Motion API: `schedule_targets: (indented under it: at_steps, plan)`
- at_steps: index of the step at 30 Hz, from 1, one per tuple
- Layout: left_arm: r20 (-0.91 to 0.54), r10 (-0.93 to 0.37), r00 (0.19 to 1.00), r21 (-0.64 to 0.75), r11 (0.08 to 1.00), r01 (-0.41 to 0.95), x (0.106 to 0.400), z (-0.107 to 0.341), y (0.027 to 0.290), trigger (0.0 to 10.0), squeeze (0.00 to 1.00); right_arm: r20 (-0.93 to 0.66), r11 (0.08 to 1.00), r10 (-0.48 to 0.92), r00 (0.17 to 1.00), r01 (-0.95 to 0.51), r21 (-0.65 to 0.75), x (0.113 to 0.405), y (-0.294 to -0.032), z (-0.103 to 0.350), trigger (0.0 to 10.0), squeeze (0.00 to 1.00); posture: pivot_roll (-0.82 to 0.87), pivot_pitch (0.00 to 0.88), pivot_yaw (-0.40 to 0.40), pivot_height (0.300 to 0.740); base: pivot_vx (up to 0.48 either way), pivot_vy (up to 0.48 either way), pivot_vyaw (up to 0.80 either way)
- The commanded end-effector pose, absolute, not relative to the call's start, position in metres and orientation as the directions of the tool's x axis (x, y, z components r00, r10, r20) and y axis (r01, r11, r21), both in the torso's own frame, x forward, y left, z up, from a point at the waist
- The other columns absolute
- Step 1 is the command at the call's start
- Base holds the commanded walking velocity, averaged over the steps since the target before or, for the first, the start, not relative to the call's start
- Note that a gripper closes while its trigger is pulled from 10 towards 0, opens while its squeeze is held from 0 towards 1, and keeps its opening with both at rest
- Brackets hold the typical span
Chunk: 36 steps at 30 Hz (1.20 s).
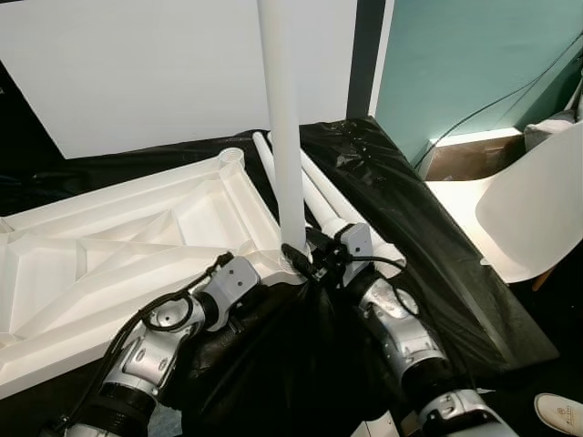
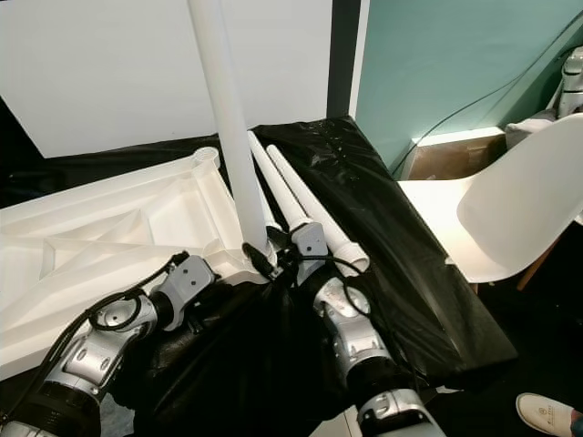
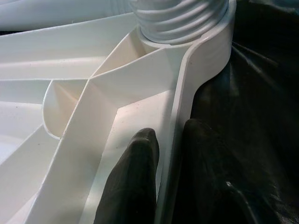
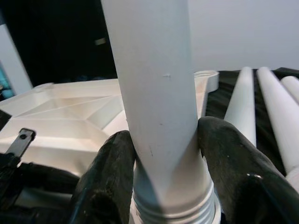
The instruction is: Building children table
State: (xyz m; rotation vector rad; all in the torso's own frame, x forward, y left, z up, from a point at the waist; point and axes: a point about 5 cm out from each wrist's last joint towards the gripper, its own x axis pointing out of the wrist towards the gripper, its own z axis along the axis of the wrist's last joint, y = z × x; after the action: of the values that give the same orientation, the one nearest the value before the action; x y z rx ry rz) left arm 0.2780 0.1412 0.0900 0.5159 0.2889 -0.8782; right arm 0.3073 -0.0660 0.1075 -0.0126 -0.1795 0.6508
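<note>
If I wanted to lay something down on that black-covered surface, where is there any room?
The black sheet is bare between the spare legs and its right edge. The near corner is crowded: the right claw clamps the upright leg, and the left claw pinches the tabletop rim.

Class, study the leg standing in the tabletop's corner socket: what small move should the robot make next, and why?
Probably keep twisting the leg down. The right gripper clamps it just above the socket, and thread is exposed there, so it looks not fully seated. The left gripper pinches the tabletop rim, bracing it.
</note>
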Motion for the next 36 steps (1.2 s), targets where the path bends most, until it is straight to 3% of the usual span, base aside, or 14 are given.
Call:
schedule_targets:
  at_steps: [1,2,3,4,6,7,12,13,18,25,31,32,33,36]
  plan:
    - [-0.519,-0.691,0.503,0.227,0.457,0.86,0.259,0.067,0.134,10.0,0.0,0.138,0.926,0.377,0.916,-0.377,-0.024,0.319,-0.104,0.105,0.0,0.0,0.04,0.0,0.016,0.74,0.0,0.0,0.0]
    - [-0.52,-0.692,0.501,0.225,0.455,0.862,0.259,0.067,0.134,10.0,0.0,0.139,0.923,0.383,0.913,-0.384,-0.024,0.319,-0.103,0.105,0.0,0.0,0.04,0.0,0.018,0.74,0.0,0.0,0.0]
    - [-0.521,-0.692,0.499,0.225,0.453,0.863,0.259,0.067,0.134,10.0,0.0,0.137,0.919,0.394,0.909,-0.394,-0.03,0.317,-0.102,0.105,6.0,0.0,0.04,0.0,0.019,0.74,0.0,0.0,0.0]
    - [-0.522,-0.693,0.498,0.225,0.451,0.864,0.259,0.067,0.134,10.0,0.0,0.135,0.913,0.409,0.903,-0.407,-0.042,0.316,-0.101,0.106,10.0,0.0,0.04,0.0,0.018,0.74,0.0,0.0,0.0]
    - [-0.522,-0.693,0.497,0.225,0.45,0.864,0.259,0.067,0.133,10.0,0.0,0.13,0.906,0.424,0.897,-0.421,-0.05,0.316,-0.101,0.106,10.0,0.0,0.04,0.0,0.018,0.74,0.0,0.0,0.0]
    - [-0.521,-0.694,0.497,0.226,0.449,0.864,0.259,0.067,0.133,10.0,0.0,0.133,0.893,0.45,0.883,-0.448,-0.044,0.317,-0.101,0.107,10.0,1.0,0.03,0.0,0.017,0.74,0.0,0.0,0.0]
    - [-0.52,-0.695,0.496,0.226,0.448,0.865,0.261,0.067,0.133,10.0,0.0,0.117,0.861,0.508,0.853,-0.508,-0.035,0.318,-0.098,0.108,10.0,1.0,0.03,0.0,0.015,0.74,0.0,0.0,0.0]
    - [-0.521,-0.695,0.496,0.226,0.448,0.865,0.261,0.066,0.132,10.0,0.0,0.102,0.807,0.59,0.801,-0.587,-0.061,0.319,-0.096,0.111,10.0,0.0,0.03,0.0,0.01,0.74,0.0,0.0,0.0]
    - [-0.52,-0.695,0.496,0.226,0.449,0.865,0.262,0.066,0.131,10.0,0.0,0.089,0.711,0.703,0.705,-0.694,-0.113,0.323,-0.094,0.119,10.0,0.0,0.03,0.0,0.009,0.74,0.0,0.0,0.0]
    - [-0.521,-0.699,0.491,0.223,0.443,0.868,0.261,0.065,0.131,10.0,0.0,-0.058,0.467,0.864,0.5,-0.84,-0.275,0.327,-0.094,0.121,10.0,0.0,0.04,0.0,0.01,0.74,0.0,0.0,0.0]
    - [-0.521,-0.698,0.492,0.223,0.445,0.867,0.26,0.065,0.131,10.0,0.0,-0.086,0.436,0.874,0.478,-0.85,-0.295,0.335,-0.094,0.126,10.0,0.0,0.04,0.0,0.012,0.74,0.0,0.0,0.0]
    - [-0.521,-0.698,0.492,0.223,0.445,0.867,0.259,0.065,0.131,10.0,0.0,-0.09,0.423,0.88,0.466,-0.857,-0.295,0.336,-0.094,0.127,5.1,0.0,0.05,0.0,0.012,0.74,0.0,0.0,0.0]
    - [-0.521,-0.698,0.492,0.223,0.445,0.867,0.259,0.065,0.131,10.0,0.0,-0.09,0.423,0.88,0.466,-0.857,-0.295,0.336,-0.094,0.127,5.1,0.0,0.05,0.0,0.012,0.74,0.0,0.0,0.0]
    - [-0.521,-0.698,0.491,0.221,0.445,0.868,0.258,0.064,0.131,10.0,0.0,-0.095,0.399,0.891,0.443,-0.867,-0.298,0.337,-0.093,0.129,3.1,0.0,0.05,0.0,0.012,0.74,0.0,0.0,0.0]
